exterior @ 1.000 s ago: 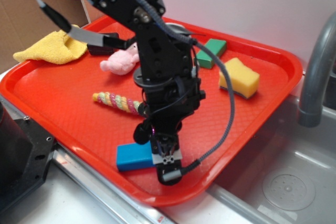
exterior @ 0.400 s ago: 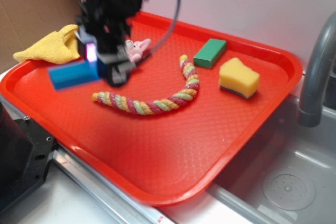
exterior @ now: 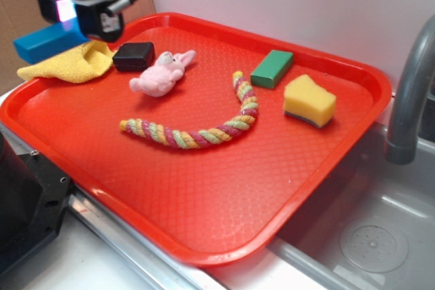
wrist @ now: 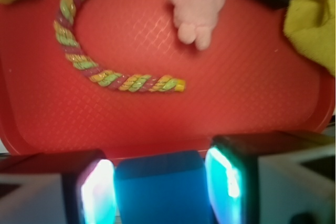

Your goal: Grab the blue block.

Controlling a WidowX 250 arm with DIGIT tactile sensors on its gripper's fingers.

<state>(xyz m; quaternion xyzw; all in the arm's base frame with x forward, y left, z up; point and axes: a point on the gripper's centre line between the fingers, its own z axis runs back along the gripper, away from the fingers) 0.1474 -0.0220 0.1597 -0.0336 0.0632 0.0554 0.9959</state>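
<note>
Fingers clamp the blue block across its short sides; it appears rigid, light, smooth, possibly slippery.

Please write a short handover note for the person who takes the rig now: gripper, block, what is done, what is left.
Gripper: shut on the blue block, both pads against its sides in the wrist view.
Block: lifted off the tray, in the air over its left edge, to the side of the yellow cloth.
Done: the grab.
Left: nothing, only keep the grip. The green block and black block lie untouched.
</note>
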